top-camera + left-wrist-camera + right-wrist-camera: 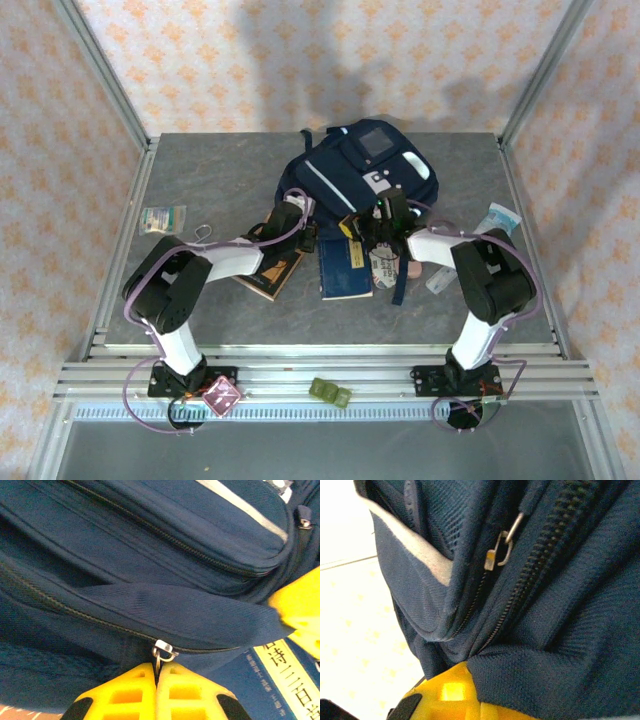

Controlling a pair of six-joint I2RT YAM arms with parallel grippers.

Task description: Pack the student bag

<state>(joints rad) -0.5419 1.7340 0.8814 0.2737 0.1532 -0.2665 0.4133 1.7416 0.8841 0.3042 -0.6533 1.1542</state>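
Note:
The student bag [358, 165], a navy-blue backpack with a white stripe and a grey patch, lies at the table's far middle. My left gripper [296, 207] is at its near-left edge. In the left wrist view the yellow fingers [131, 690] of the left gripper [157, 674] are shut on the metal ring of a zipper pull [162, 652] on a closed zip. My right gripper [390, 215] is at the bag's near side. In the right wrist view the right gripper [485, 700] is shut on a fold of the student bag [555, 670], below another zipper pull [501, 551].
A flat navy-blue book with a yellow label [343, 266] and a brown book [272, 272] lie just in front of the bag. A small packet [163, 218] lies at the left, and pale items [498, 217] at the right. A green object [330, 392] rests on the near rail.

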